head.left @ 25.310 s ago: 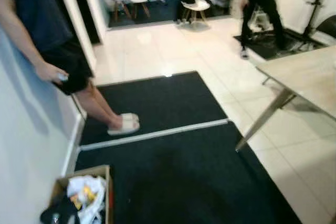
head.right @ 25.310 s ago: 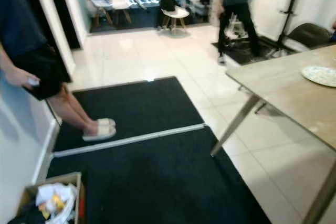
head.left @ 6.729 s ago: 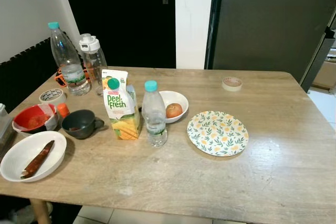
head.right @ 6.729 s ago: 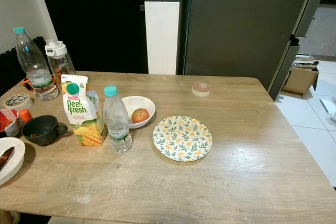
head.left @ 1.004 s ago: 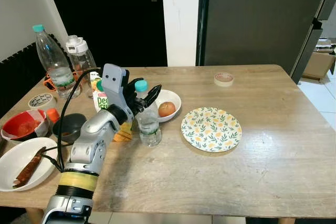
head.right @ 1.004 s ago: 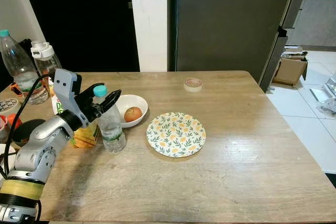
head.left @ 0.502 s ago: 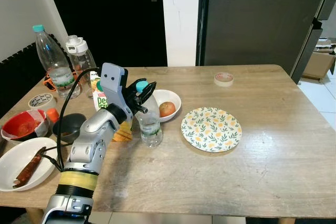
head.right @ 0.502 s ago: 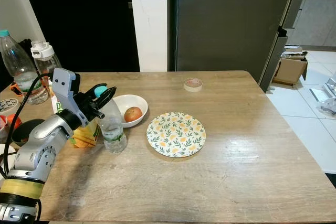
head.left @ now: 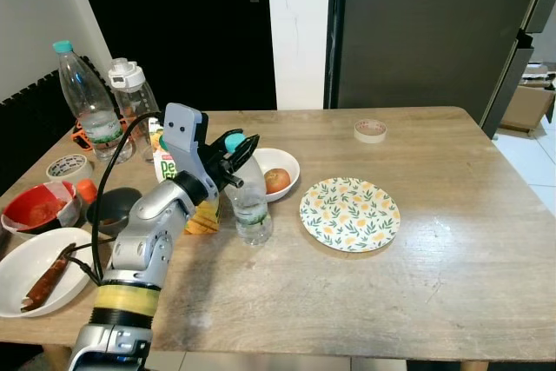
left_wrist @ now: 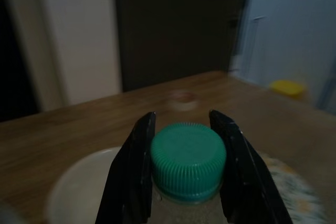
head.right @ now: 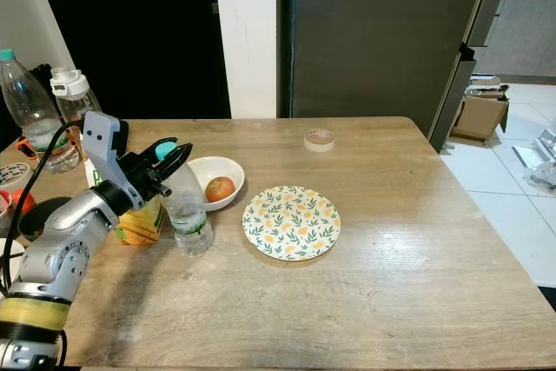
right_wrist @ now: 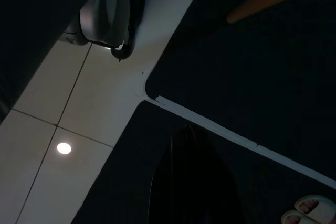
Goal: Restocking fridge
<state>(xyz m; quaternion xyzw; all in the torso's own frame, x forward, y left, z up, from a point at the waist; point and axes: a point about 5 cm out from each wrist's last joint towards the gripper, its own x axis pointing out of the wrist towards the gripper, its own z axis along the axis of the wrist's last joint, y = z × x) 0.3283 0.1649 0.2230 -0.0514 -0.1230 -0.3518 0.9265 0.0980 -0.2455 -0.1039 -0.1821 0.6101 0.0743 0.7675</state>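
A clear water bottle point(head.left: 251, 208) with a teal cap point(left_wrist: 188, 160) stands on the wooden table point(head.left: 347, 301), left of centre, leaning slightly. My left gripper point(head.left: 236, 147) is shut on its cap, one black finger point(left_wrist: 133, 177) pressed on each side. Behind my left arm stands a Peel Fresh juice carton point(head.left: 203, 216), half hidden. A white bowl point(head.left: 280, 159) with an apple point(head.left: 277, 181) sits just right of the bottle. The dark grey fridge point(head.left: 434, 32) stands shut behind the table. My right gripper point(right_wrist: 194, 182) hangs over the dark mat and the tiled floor.
A flowered plate point(head.left: 349, 213) lies at the table's centre, a tape roll point(head.left: 371, 130) beyond it. At the left are two tall bottles point(head.left: 85, 97), a dark mug point(head.left: 111, 208), a red bowl point(head.left: 35, 208) and a white dish point(head.left: 26, 288) with a sausage.
The left gripper's fingers, spread around the cap a second ago, have closed on it. The bottle now leans a little toward my arm.
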